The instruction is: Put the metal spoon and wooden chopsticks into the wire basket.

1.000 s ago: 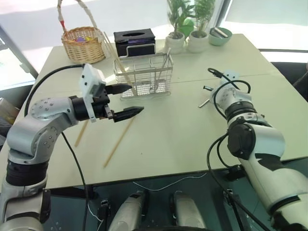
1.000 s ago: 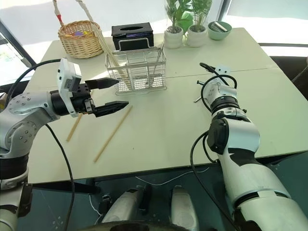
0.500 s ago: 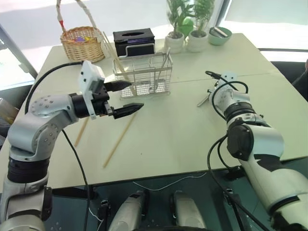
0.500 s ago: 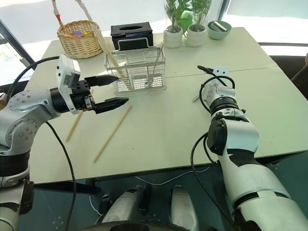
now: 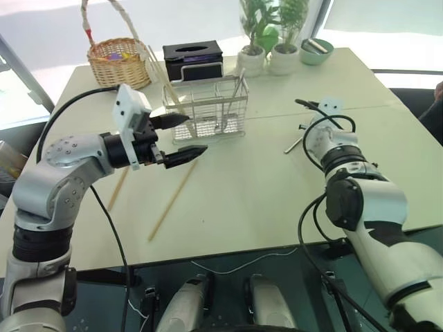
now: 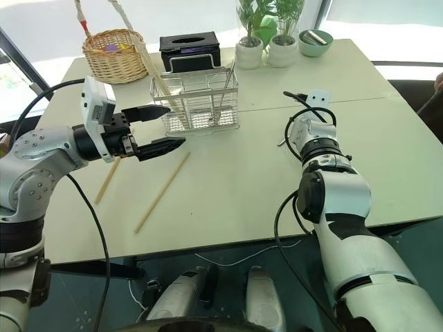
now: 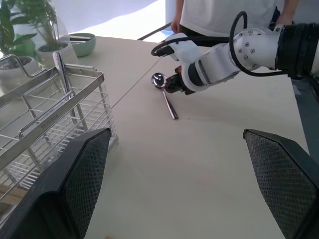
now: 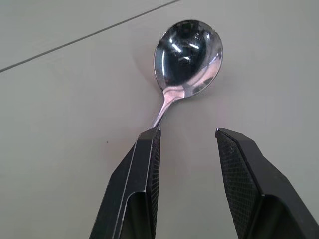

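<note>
Metal spoon (image 8: 187,55): flat on the tabletop (image 5: 277,173), right half, near the centre seam. Right gripper (image 8: 187,149): fingers parted over the handle, not gripping. Left gripper (image 5: 181,136): fingers spread wide, empty, beside the wire basket (image 5: 208,107) toward the far edge. Wooden chopsticks (image 5: 172,200): two on the tabletop's left half.
</note>
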Available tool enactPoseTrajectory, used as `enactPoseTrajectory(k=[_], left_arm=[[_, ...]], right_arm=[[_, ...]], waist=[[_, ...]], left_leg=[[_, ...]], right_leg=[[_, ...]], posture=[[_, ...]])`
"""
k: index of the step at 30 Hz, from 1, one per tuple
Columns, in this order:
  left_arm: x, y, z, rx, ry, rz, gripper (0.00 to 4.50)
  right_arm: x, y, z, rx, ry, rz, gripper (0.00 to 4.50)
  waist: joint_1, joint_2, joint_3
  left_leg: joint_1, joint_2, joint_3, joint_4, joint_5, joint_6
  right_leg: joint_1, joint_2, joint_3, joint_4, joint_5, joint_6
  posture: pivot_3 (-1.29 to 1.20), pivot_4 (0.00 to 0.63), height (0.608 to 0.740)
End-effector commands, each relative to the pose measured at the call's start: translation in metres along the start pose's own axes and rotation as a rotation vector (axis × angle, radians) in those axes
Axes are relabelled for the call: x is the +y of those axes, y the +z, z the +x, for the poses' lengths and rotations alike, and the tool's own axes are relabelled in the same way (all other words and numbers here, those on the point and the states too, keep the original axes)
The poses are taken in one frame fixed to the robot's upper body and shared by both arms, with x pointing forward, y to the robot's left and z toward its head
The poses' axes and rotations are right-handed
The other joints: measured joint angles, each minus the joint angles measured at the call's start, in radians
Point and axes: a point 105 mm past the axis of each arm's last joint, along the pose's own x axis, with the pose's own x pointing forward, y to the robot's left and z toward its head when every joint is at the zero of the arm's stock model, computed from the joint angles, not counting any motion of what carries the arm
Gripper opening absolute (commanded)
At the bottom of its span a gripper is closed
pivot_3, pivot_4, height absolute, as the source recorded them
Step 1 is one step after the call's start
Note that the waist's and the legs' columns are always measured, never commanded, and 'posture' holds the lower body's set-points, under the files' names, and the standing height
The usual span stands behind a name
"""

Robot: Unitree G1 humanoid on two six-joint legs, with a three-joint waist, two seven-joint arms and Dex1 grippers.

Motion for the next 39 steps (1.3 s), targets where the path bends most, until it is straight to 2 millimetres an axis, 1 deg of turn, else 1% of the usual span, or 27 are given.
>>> enactPoseTrajectory(k=[1,3,4,5,7,11,13,20,23,25,32,35,37,38,39], left_arm=[[0.002,0.015,-0.002,-0.046,0.013,0.05,4.5],[0.002,0.015,-0.003,-0.046,0.015,0.051,4.5],[0.002,0.015,-0.003,-0.045,0.015,0.051,4.5],[0.003,0.014,-0.003,-0.044,0.015,0.052,4.5],[0.003,0.015,-0.003,-0.045,0.016,0.052,4.5],[0.002,0.015,-0.003,-0.047,0.016,0.052,4.5],[0.002,0.015,-0.003,-0.046,0.016,0.053,4.5],[0.003,0.017,-0.004,-0.046,0.025,0.056,4.5],[0.002,0.018,-0.004,-0.048,0.026,0.058,4.5],[0.001,0.018,-0.004,-0.049,0.027,0.059,4.5],[0.002,0.018,-0.004,-0.05,0.033,0.058,4.5],[0.002,0.019,-0.004,-0.052,0.036,0.058,4.5],[0.002,0.019,-0.004,-0.055,0.035,0.057,4.5],[0.003,0.019,-0.003,-0.055,0.036,0.057,4.5],[0.004,0.019,-0.003,-0.056,0.037,0.056,4.5]], right_arm=[[0.008,0.035,-0.011,-0.117,-0.004,-0.003,1.78],[0.01,0.034,-0.011,-0.109,0.004,0.016,1.78],[0.013,0.032,-0.011,-0.096,0.018,0.054,1.78],[0.018,0.028,-0.011,-0.071,0.051,0.097,1.78],[0.025,0.022,-0.012,-0.04,0.092,0.128,1.78],[0.021,0.006,-0.008,0.009,0.059,0.167,1.78],[0.022,0.003,-0.007,0.019,0.066,0.181,1.78],[0.025,-0.014,-0.005,0.076,0.073,0.156,1.78],[0.026,-0.014,-0.005,0.072,0.078,0.157,0.99],[0.025,-0.013,-0.005,0.067,0.078,0.155,0.06],[0.022,-0.015,-0.003,0.067,0.07,0.141,0.06],[0.021,-0.012,-0.003,0.048,0.07,0.113,0.06],[0.021,-0.006,-0.004,0.019,0.071,0.089,0.06],[0.021,0.002,-0.005,-0.014,0.076,0.071,0.06],[0.02,0.014,-0.007,-0.063,0.081,0.05,0.06]], waist=[[0.0,0.0,0.0],[0.0,0.0,0.0],[0.001,0.0,0.0],[0.001,0.0,0.0],[0.0,0.0,0.0],[0.0,0.0,0.0],[0.001,0.0,0.0],[0.0,0.0,0.0],[0.0,0.0,0.0],[0.0,0.0,0.0],[0.001,0.0,0.0],[0.001,0.0,0.0],[0.001,0.0,0.0],[0.001,0.0,0.0],[0.001,0.0,0.0]], left_leg=[[0.0,0.0,0.0,0.0,0.0,0.0],[0.0,0.0,0.0,0.0,0.0,0.0],[0.0,0.0,0.0,0.0,0.0,0.0],[0.0,0.0,0.0,0.0,0.0,0.0],[0.0,0.0,0.0,0.0,0.0,0.0],[0.0,0.0,0.0,0.0,0.0,0.0],[0.0,0.0,0.0,0.0,0.0,0.0],[0.0,0.0,0.0,0.0,0.0,0.0],[0.0,0.0,0.0,0.0,0.0,0.0],[0.0,0.0,0.0,0.0,0.0,0.0],[0.001,0.0,0.0,0.0,0.0,0.0],[0.001,0.0,0.0,0.0,0.0,0.0],[0.001,0.0,0.0,0.0,0.0,0.0],[0.001,0.0,0.0,0.0,0.0,0.0],[0.001,0.0,0.0,0.0,0.0,0.0]], right_leg=[[0.0,0.0,0.0,0.0,0.0,0.0],[0.0,0.0,0.0,0.0,0.0,0.0],[0.0,0.0,0.0,0.0,0.0,0.0],[0.0,0.0,0.0,0.0,0.0,0.0],[0.0,0.0,0.0,0.0,0.0,0.0],[0.0,0.0,0.0,0.0,0.0,0.0],[0.0,0.0,0.0,0.0,0.0,0.0],[0.0,0.0,0.0,0.0,0.0,0.0],[0.0,0.0,0.0,0.0,0.0,0.0],[0.0,0.0,0.0,0.0,0.0,0.0],[0.001,0.0,0.0,0.0,0.0,0.0],[0.001,0.0,0.0,0.0,0.0,0.0],[0.001,0.0,0.0,0.0,0.0,0.0],[0.001,0.0,0.0,0.0,0.0,0.0],[0.001,0.0,0.0,0.0,0.0,0.0]], posture=[[0.0,0.15,0.725],[0.0,0.15,0.725],[0.0,0.15,0.725],[0.0,0.15,0.725],[0.0,0.15,0.725],[0.0,0.15,0.725],[0.0,0.15,0.725],[0.0,0.15,0.725],[0.0,0.15,0.725],[0.0,0.15,0.725],[0.0,0.15,0.725],[0.0,0.15,0.725],[0.0,0.15,0.725],[0.0,0.15,0.725],[0.0,0.15,0.725]])
